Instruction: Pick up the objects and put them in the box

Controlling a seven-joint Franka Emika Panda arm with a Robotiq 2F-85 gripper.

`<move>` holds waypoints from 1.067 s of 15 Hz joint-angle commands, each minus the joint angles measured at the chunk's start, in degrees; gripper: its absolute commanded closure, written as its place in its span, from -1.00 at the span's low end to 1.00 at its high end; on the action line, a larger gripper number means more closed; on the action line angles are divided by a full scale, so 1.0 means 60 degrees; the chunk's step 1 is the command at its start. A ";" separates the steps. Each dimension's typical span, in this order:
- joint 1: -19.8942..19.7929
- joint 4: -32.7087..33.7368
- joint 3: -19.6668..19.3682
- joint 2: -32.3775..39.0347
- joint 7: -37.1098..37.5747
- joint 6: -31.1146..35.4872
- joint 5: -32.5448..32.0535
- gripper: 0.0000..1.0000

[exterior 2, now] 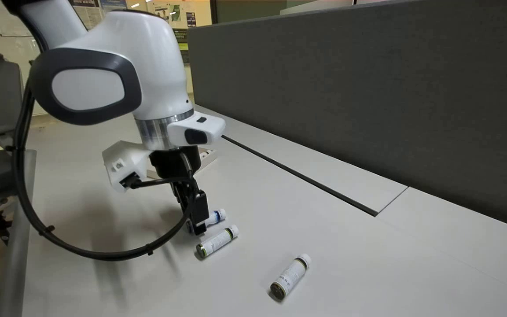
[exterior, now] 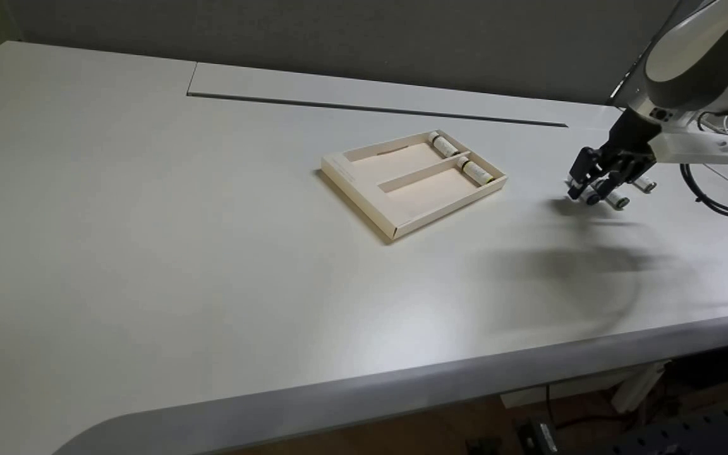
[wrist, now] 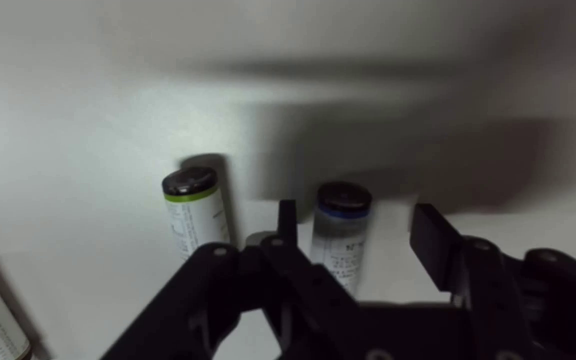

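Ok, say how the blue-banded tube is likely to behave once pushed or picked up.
The blue-banded tube would probably roll if nudged sideways, since it is round and lies on its side. It looks straight-sided and stiff, so it should hold its shape when squeezed. Its dark end looks smooth, so that part may be slippery to grip.

Panda arm [exterior 2: 156, 48]: glossy white shell [exterior 2: 165, 83], dark-grey ring [exterior 2: 42, 90] around a white oval cap [exterior 2: 87, 90], silver metal collar [exterior 2: 154, 134]. Clocked off the collar in an exterior view: white lug [exterior 2: 214, 127] with dark inserts [exterior 2: 195, 136] at 3 o'clock, faceted white housing [exterior 2: 126, 154] between 7 and 8, black cable [exterior 2: 112, 255] with clips [exterior 2: 50, 229] looping 9 to 5. Robotiq gripper [wrist: 358, 227] all black, pale round screw heads [wrist: 482, 245] on its links [wrist: 493, 300].
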 commanded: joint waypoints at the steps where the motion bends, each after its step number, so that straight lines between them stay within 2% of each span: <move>1: -0.0136 -0.0068 0.0171 -0.0006 -0.0095 0.0130 0.0086 0.35; 5: -0.0113 -0.0058 0.0240 -0.0369 -0.0019 -0.0204 0.0161 0.91; 11: 0.0517 -0.0294 0.0310 -0.1453 0.0132 -0.0205 0.0025 0.86; 16: 0.1565 -0.0265 0.0634 -0.1751 0.0328 -0.0266 -0.0116 0.86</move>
